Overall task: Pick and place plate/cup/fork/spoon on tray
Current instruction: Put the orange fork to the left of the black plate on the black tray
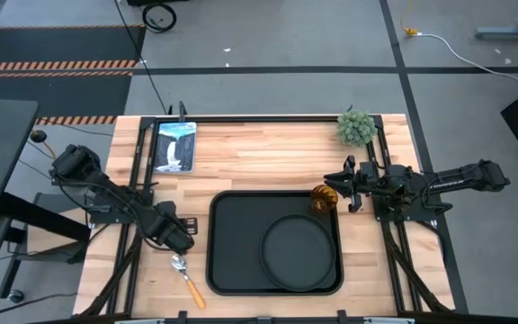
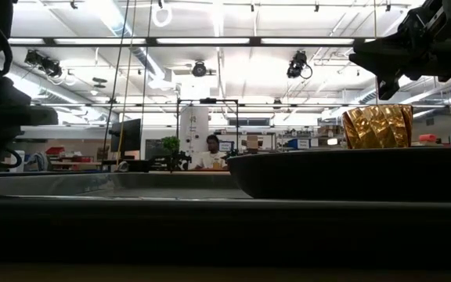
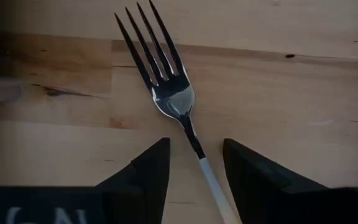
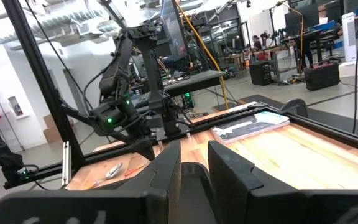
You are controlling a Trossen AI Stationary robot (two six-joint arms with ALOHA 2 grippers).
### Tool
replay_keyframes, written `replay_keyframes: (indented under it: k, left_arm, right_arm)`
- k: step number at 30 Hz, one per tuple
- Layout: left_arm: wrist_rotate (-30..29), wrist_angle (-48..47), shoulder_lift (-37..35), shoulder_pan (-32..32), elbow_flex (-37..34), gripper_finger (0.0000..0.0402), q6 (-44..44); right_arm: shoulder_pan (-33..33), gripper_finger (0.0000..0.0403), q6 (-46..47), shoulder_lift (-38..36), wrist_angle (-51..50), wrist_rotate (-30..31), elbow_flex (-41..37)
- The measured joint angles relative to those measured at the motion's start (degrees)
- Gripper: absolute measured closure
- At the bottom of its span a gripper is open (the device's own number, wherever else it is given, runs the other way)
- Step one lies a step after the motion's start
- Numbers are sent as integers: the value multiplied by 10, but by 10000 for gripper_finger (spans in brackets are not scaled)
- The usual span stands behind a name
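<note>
The black tray (image 1: 232,270) lies mid-table. The round plate (image 1: 299,253) rests flat in its right half, and the amber cup (image 1: 323,200) (image 2: 377,126) stands upright at its far right corner. My left gripper (image 1: 178,238) (image 3: 196,168) is open, low over the table left of the tray. Its fingers stand on either side of the fork's thin handle (image 3: 199,155) without touching it. The fork (image 3: 166,74) lies flat on the wood and is hidden under the gripper in the high view. The spoon (image 1: 188,281) lies on the table nearer the front edge. My right gripper (image 1: 342,186) (image 4: 194,168) is open and empty, just above and right of the cup.
A small green plant (image 1: 356,128) stands at the far right corner and a picture book (image 1: 174,146) lies at the far left. Dark frame rails (image 1: 136,180) run along both table sides. A person (image 2: 210,153) sits far off in the room behind.
</note>
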Motion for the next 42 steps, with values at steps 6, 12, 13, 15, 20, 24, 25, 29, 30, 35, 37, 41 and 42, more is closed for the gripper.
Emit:
replay_keyframes:
  k: [6, 12, 13, 15, 20, 24, 25, 29, 30, 35, 37, 41, 42]
  left_arm:
    - [7, 2, 0, 0, -2, 284, 2]
    - [11, 4, 0, 0, -2, 329, 11]
    - [11, 5, 0, 0, -2, 336, 14]
    - [12, 6, 0, 0, -2, 351, 16]
    - [12, 6, 0, 0, -2, 382, 19]
    - [9, 5, 0, 0, -2, 389, 19]
    - [8, 5, 0, 0, -2, 388, 20]
    - [5, -8, 2, 0, 10, 386, 44]
    - [-2, -19, 2, 0, 19, 387, 45]
    - [-66, -61, 1, 0, 69, 387, 47]
    - [-93, -64, 1, 1, 88, 387, 47]
    - [-125, -64, 1, 8, 121, 387, 63]
    - [-129, -61, 1, 12, 129, 387, 73]
  right_arm:
    - [0, 315, 0, 0, 0, 0, 0]
    - [0, 315, 0, 0, 0, 0, 0]
    - [0, 315, 0, 0, 0, 0, 0]
    - [0, 315, 0, 0, 0, 0, 0]
    - [0, 315, 0, 0, 0, 0, 0]
    - [0, 315, 0, 0, 0, 0, 0]
    - [0, 315, 0, 0, 0, 0, 0]
    - [0, 315, 0, 0, 0, 0, 0]
    - [0, 315, 0, 0, 0, 0, 0]
    - [0, 315, 0, 0, 0, 0, 0]
    - [0, 315, 0, 0, 0, 0, 0]
    - [0, 315, 0, 0, 0, 0, 0]
    - [0, 315, 0, 0, 0, 0, 0]
